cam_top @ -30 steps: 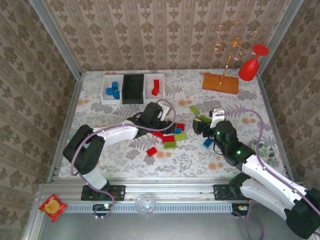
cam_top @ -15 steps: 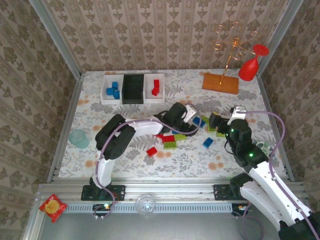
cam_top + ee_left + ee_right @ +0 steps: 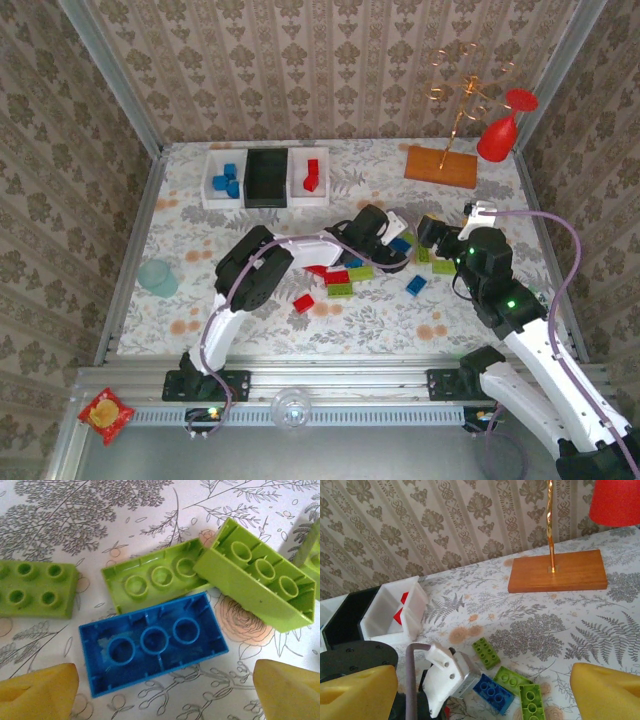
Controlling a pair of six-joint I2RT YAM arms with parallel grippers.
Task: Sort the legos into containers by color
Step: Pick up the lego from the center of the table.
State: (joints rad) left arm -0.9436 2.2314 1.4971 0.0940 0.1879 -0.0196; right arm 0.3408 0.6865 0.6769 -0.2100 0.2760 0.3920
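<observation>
Left tool (image 3: 162, 695) moved over blue lego (image 3: 152, 642) crowded by green legos (image 3: 255, 580).

Lighting is bright, even and diffuse; shadows on the surface (image 3: 370, 320) are faint. The yellow pads (image 3: 37, 692) of the left tool (image 3: 160, 695) appear slightly blurred.

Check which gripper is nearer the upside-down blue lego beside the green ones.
Left. The left gripper hangs directly over the blue lego, fingers open either side of it. The right gripper sits off to its right, open.

Legos (image 3: 337, 277) in front of containers (image 3: 266, 178)
</observation>
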